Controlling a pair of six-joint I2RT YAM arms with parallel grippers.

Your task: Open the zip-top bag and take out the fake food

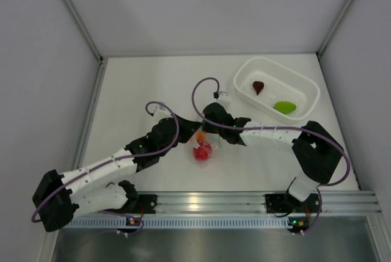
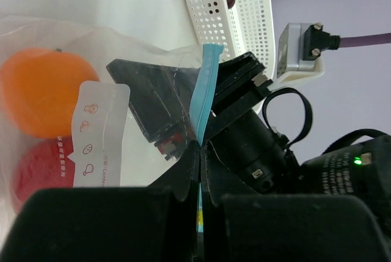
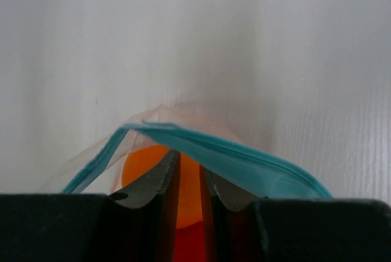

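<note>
The left pincer (image 2: pixel 200 151) was clenched on the zip strip (image 2: pixel 206 85) of the zip-top bag (image 1: pixel 203 147), which lay mid-tabletop (image 1: pixel 140 85) holding the orange ball (image 2: pixel 43 91) and red ball (image 2: pixel 36 170). The right pincer (image 3: pixel 189 173) sat at the bag mouth; it was nearly shut.

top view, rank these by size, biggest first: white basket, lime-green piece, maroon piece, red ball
1. white basket
2. lime-green piece and red ball: too alike to rank, and the ball is partly hidden
3. maroon piece

zip-top bag (image 2: pixel 104 134): mouth open | orange ball (image 2: pixel 43 91), red ball (image 2: pixel 40 170) inside
</note>
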